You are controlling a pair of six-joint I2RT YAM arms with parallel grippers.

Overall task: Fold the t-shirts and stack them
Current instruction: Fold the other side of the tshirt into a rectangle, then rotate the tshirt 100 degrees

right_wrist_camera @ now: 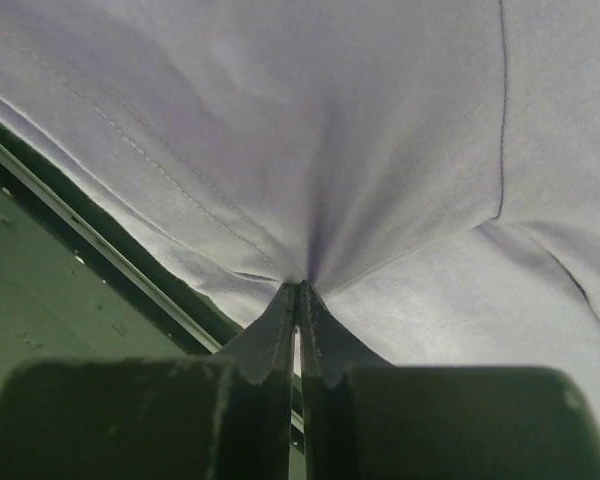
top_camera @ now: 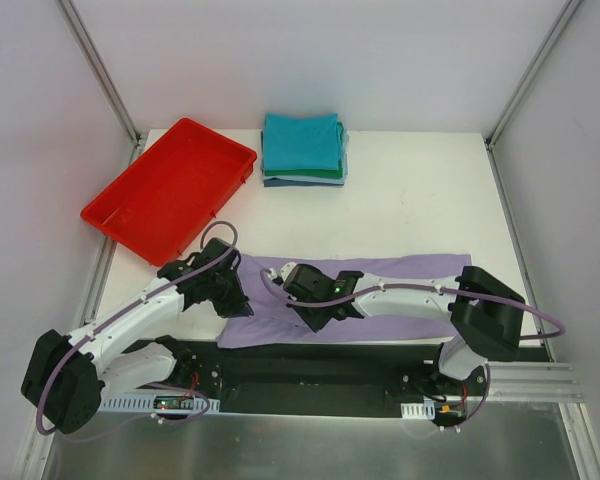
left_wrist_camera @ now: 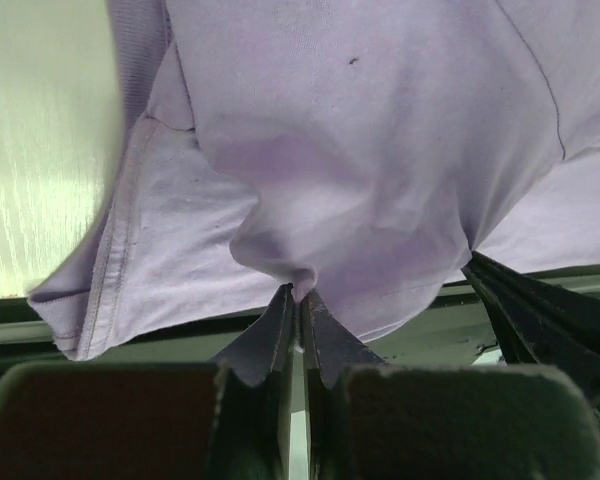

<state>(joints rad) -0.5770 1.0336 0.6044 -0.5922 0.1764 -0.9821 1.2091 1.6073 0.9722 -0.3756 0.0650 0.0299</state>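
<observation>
Near table (top_camera: 410, 190) edge, soft lavender tee (top_camera: 405, 266) — stitched hems, puckered — pinched by left fingers (left_wrist_camera: 270, 340), right fingers (right_wrist_camera: 275, 335)

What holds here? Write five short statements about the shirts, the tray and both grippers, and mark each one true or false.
1. The left gripper is shut on a pinch of the lavender shirt. True.
2. The right gripper hangs open above that shirt. False: it is also shut on a pinch of its fabric.
3. A folded shirt lies in the red tray. False: no shirt is in it; the folded ones sit beside it.
4. A teal shirt tops the folded stack. True.
5. The lavender shirt touches the folded stack. False: it lies at the near side, well apart from the stack.
</observation>
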